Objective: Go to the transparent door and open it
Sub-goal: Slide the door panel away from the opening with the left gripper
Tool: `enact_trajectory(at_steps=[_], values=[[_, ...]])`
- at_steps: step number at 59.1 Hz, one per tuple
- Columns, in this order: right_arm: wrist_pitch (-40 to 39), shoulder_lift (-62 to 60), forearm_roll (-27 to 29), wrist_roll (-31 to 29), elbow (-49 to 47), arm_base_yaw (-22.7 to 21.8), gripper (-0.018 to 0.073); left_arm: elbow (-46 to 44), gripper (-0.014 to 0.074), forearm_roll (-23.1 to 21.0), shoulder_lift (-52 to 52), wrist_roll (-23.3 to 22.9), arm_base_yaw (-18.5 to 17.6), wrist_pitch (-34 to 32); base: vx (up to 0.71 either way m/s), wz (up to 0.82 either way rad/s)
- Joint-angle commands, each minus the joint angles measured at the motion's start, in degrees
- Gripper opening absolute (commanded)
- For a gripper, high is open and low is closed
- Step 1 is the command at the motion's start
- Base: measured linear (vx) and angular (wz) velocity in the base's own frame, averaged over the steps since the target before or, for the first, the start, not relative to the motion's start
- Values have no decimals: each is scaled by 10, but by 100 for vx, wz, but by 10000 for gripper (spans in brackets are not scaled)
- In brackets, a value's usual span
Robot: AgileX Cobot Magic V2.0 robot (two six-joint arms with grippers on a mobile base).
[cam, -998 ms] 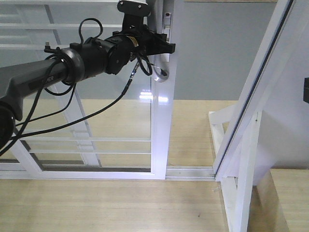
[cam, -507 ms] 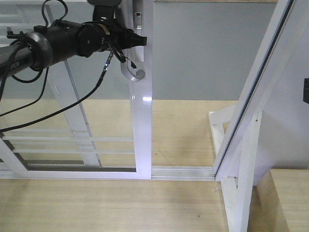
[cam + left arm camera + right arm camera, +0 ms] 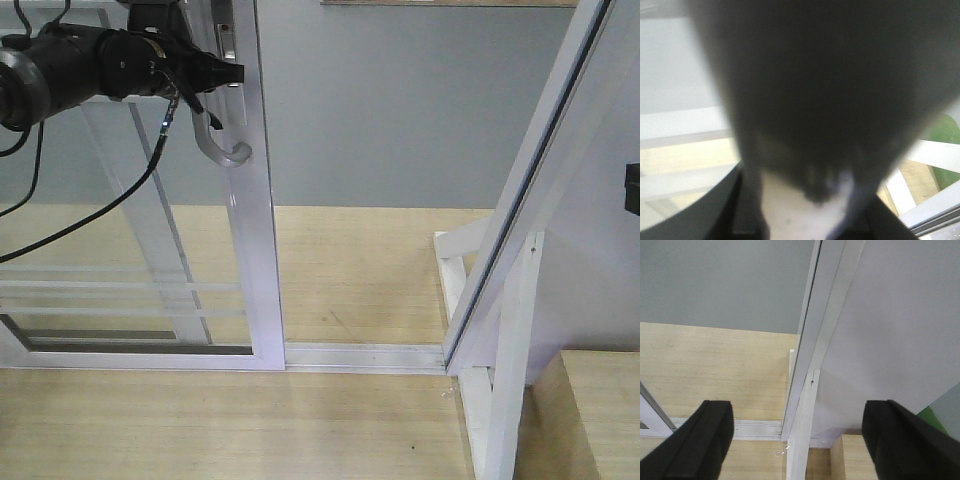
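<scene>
Front-facing view shows left gripper (image 3: 215, 75) at upper left, closed on curved handle (image 3: 225, 150) of transparent door (image 3: 250, 200), w/ gap already open; right gripper (image 3: 795, 440) wide open, empty; pull level along floor track (image 3: 365, 355), steady.

Left gripper (image 3: 225, 70) pressed against the transparent door (image 3: 250, 200) at its curved handle (image 3: 222, 140); no room between them. To its right, a wide open doorway down to the floor track (image 3: 365, 355). Farther right, a slanted white frame (image 3: 520, 200) blocked passage. Right gripper (image 3: 795, 440) had that frame directly ahead, jaws spread wide.
</scene>
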Motion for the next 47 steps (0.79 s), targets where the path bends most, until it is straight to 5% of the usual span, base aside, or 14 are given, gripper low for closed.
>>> enact_trajectory(at_steps=[1, 30, 47], values=[[-39, -5, -3, 0, -15, -3, 582, -38, -5, 34, -34, -4, 45, -112, 0, 1], [-39, -5, -5, -1, -15, -3, 582, -38, -5, 73, -74, -7, 131, -59, 0, 0], [-39, -5, -5, -1, -15, -3, 582, -38, 19, 74, -74, -8, 142, -30, 0, 0]])
